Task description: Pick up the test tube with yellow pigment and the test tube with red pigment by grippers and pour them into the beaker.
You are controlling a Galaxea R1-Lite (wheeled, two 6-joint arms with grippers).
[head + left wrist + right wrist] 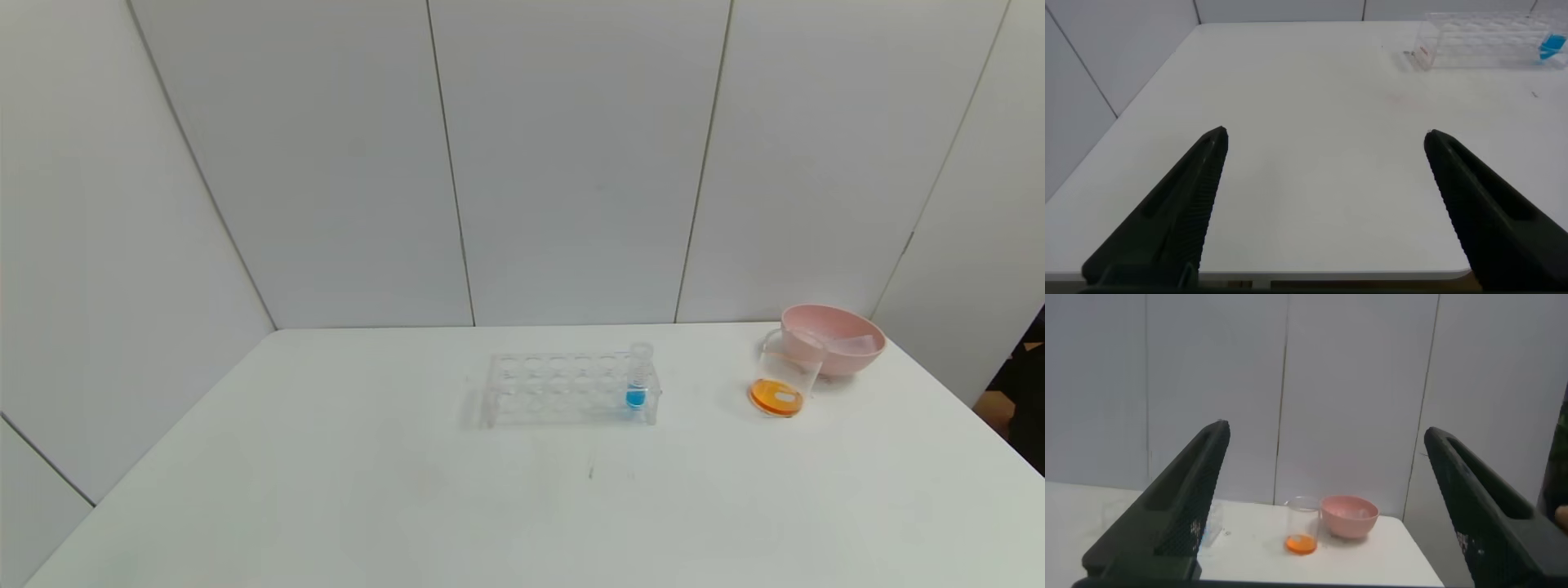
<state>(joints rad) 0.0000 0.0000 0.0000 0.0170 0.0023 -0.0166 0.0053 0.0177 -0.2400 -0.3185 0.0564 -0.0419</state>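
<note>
The beaker stands upright at the back right of the table, with orange liquid in its bottom; in the right wrist view the beaker shows far ahead. The test tube with yellow pigment and the test tube with red pigment are out of view. Neither arm shows in the head view. My left gripper is open and empty at the table's near left edge. My right gripper is open and empty, well back from the beaker.
A pink bowl touches the beaker's far right side, with something clear lying inside. A clear rack stands mid-table with one blue-liquid tube at its right end. White walls close the back, and the table ends just right of the bowl.
</note>
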